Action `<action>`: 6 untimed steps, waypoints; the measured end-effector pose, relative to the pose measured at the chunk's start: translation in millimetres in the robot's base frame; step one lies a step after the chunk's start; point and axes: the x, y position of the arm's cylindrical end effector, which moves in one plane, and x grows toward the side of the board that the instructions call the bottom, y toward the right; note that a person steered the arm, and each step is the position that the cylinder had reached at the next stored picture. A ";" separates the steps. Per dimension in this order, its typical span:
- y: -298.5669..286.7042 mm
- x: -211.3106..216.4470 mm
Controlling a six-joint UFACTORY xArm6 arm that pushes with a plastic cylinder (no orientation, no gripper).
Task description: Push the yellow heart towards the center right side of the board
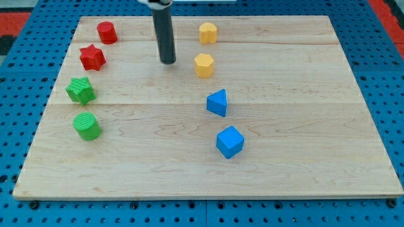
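Observation:
Two yellow blocks lie in the upper middle of the wooden board (pixel 303 126). One yellow block (pixel 207 32) is near the view's top and the other yellow block (pixel 204 65) is just below it. I can tell from their outlines that the upper one is the heart. My tip (pixel 167 62) rests on the board a short way to the view's left of the lower yellow block, with a gap between them. The dark rod rises from it to the view's top.
A red cylinder (pixel 106 31), a red star (pixel 92 57), a green star (pixel 81 90) and a green cylinder (pixel 86 125) line the left side. A blue triangular block (pixel 217 103) and a blue cube (pixel 230 141) lie below the yellow blocks.

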 end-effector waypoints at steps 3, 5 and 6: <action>104.4 -28.6; 202.4 43.6; 176.3 -4.4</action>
